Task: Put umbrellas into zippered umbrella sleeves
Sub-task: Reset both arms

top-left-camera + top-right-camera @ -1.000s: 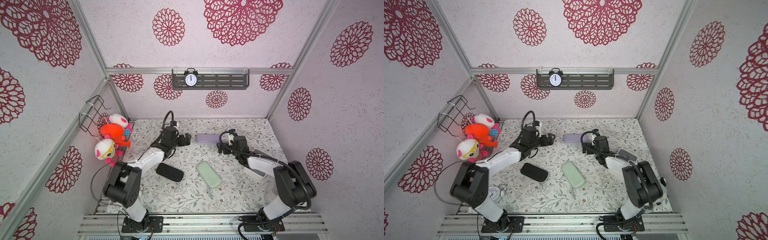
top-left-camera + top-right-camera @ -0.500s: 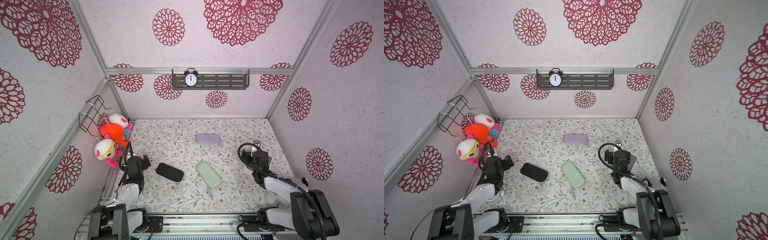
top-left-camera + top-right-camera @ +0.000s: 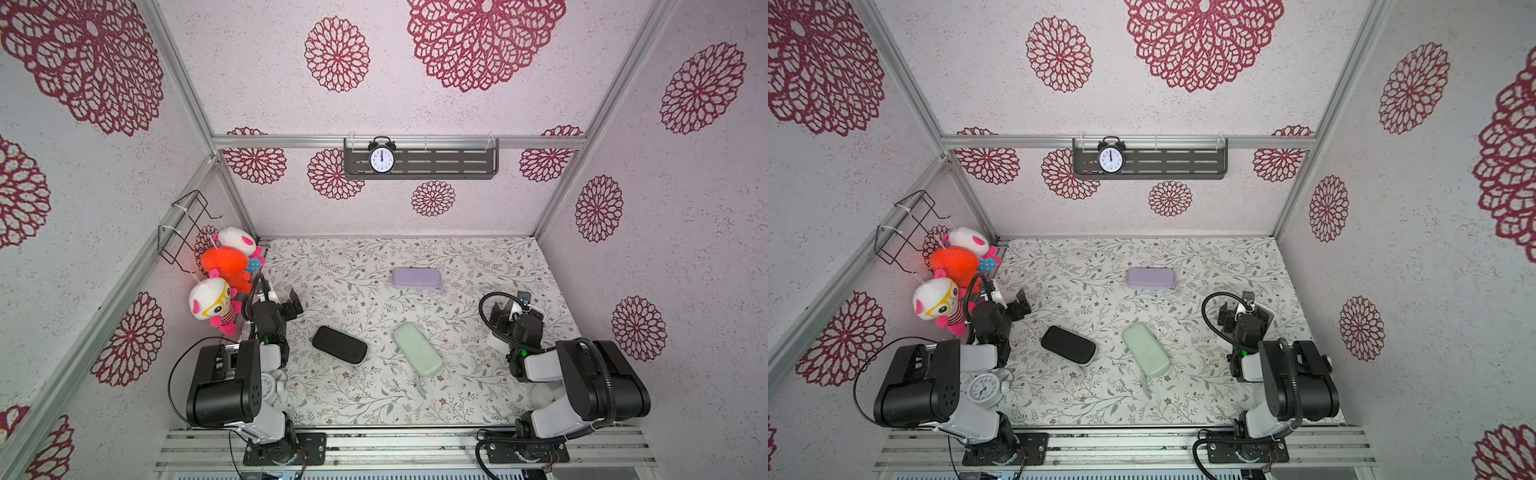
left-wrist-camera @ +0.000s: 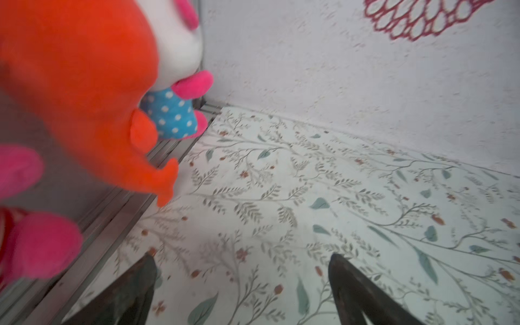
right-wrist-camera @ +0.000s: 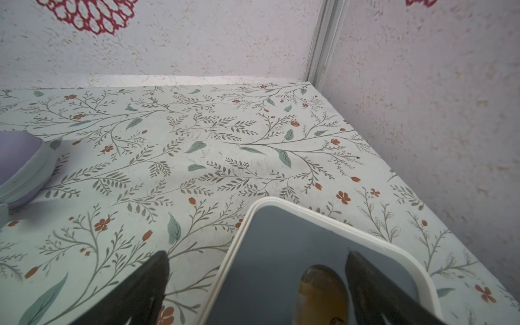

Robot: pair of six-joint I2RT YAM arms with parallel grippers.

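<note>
Left gripper (image 4: 242, 259) and right gripper (image 5: 257, 256): we found both spread wide, holding nothing.
We saw the lilac sleeve (image 3: 416, 277) lying shut toward the back of the table (image 3: 478, 257), the black sleeve (image 3: 339, 345) and mint green sleeve (image 3: 417, 349) shut nearer the front, all well apart from both grippers.

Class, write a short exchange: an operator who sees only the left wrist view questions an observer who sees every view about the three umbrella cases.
Operator: I see plush toys, the wall and the table. Where are the cases?
Observer: Mid-table; the black case lies nearest the left arm.
Operator: The other two?
Observer: The mint case lies beside the black one, apart; the lilac case sits nearer the back wall.
</note>
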